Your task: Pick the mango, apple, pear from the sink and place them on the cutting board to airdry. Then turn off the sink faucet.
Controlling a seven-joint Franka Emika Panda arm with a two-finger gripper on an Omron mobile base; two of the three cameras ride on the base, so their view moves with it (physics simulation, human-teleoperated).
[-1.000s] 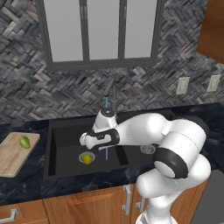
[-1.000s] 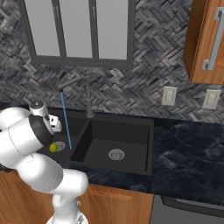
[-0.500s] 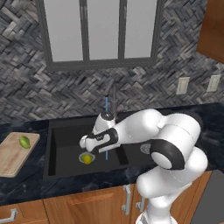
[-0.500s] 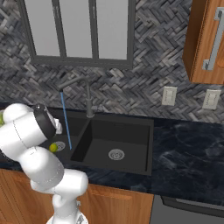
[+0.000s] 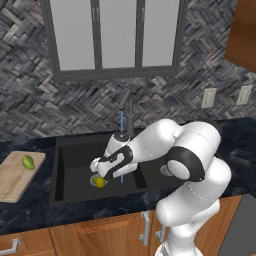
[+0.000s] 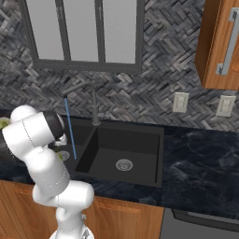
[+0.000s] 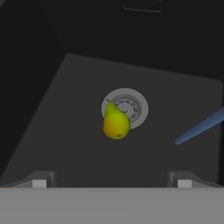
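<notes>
Yellow-green, blushing orange at its base, the pear (image 7: 116, 123) lies on the round silver drain (image 7: 131, 106) in the middle of the hand view, free of the spread, empty jaws low in that frame. In the left base view the gripper (image 5: 101, 172) hangs just above that fruit in the black sink (image 5: 72, 167), centre-left, with a thin blue stream (image 5: 121, 145) falling from the sink faucet (image 5: 130, 114). At the far left edge, a green fruit (image 5: 28, 161) rests on the cutting board (image 5: 12, 180) on the dark tabletop (image 5: 235, 145).
</notes>
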